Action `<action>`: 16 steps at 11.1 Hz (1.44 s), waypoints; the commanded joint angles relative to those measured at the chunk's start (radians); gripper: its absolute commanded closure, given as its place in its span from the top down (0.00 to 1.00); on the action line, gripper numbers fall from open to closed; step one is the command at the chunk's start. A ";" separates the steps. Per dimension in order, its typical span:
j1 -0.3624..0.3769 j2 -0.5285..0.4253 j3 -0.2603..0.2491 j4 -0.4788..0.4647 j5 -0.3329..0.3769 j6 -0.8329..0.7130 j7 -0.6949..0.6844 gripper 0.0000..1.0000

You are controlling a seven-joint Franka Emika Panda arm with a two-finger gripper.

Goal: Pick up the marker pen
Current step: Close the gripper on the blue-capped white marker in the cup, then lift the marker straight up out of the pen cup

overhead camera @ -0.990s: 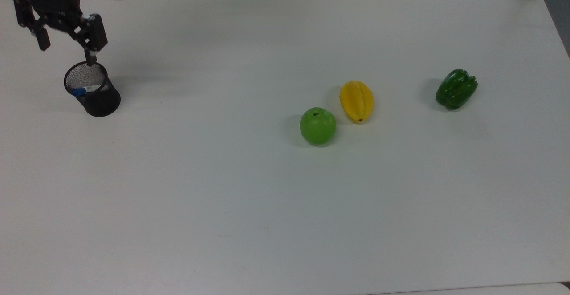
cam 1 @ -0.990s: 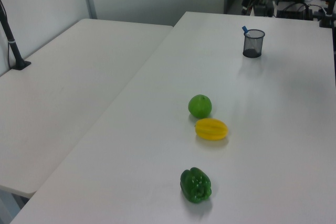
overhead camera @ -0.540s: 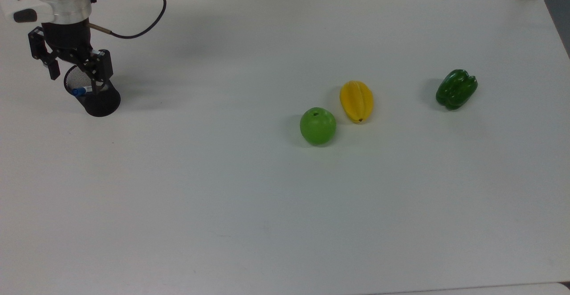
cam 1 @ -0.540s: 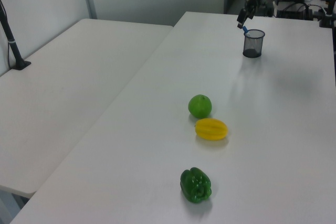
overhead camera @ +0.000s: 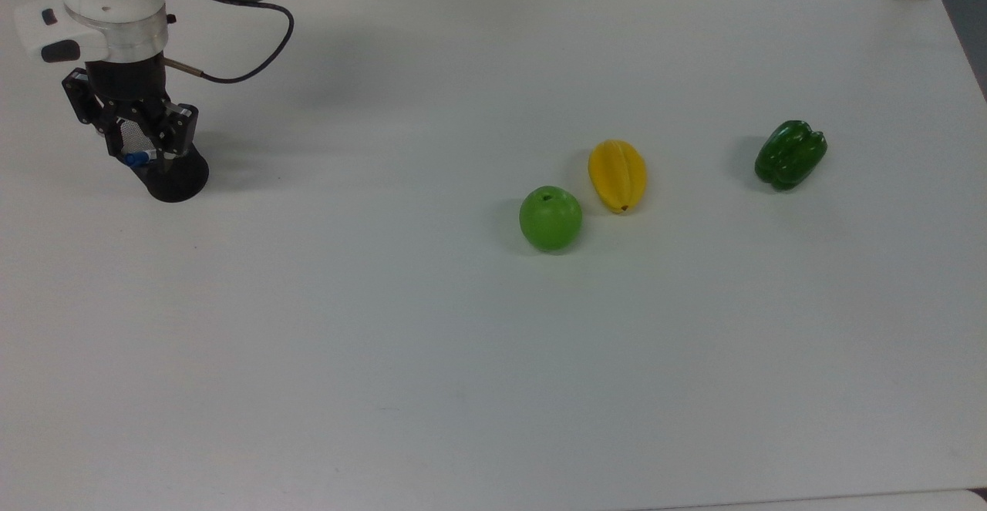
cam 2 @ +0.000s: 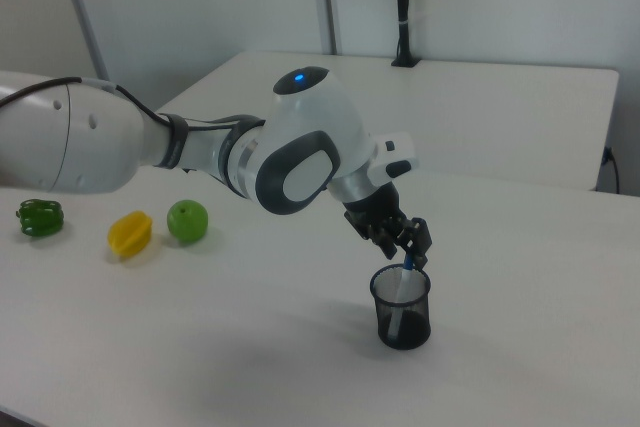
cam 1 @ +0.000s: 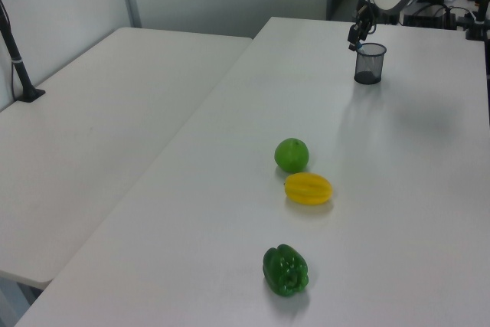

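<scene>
**Gripper at the mesh cup, over the marker pen**

Top view: gripper (overhead camera: 145, 143) sits over the black mesh cup (overhead camera: 171, 176). Marker pen (overhead camera: 139, 159) stands in the cup, blue cap poking out between the fingers; clamped or not, can't tell. No readable label.

Left view: gripper (cam 1: 355, 36) at the cup (cam 1: 370, 63) rim. Green apple (cam 1: 292, 155), yellow starfruit (cam 1: 308, 188) and green pepper (cam 1: 285, 269) well away from the cup.

Right view: gripper (cam 2: 405, 250) directly above the cup (cam 2: 401, 306), pen (cam 2: 405, 278) leaning inside.
</scene>
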 commanded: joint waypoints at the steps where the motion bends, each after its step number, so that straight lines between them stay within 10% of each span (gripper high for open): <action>1: 0.007 -0.003 -0.007 -0.052 -0.020 0.099 -0.019 0.49; 5: 0.007 -0.006 -0.005 -0.052 -0.018 0.098 -0.032 0.00; 16: 0.010 -0.202 -0.005 -0.031 -0.012 -0.027 -0.028 0.00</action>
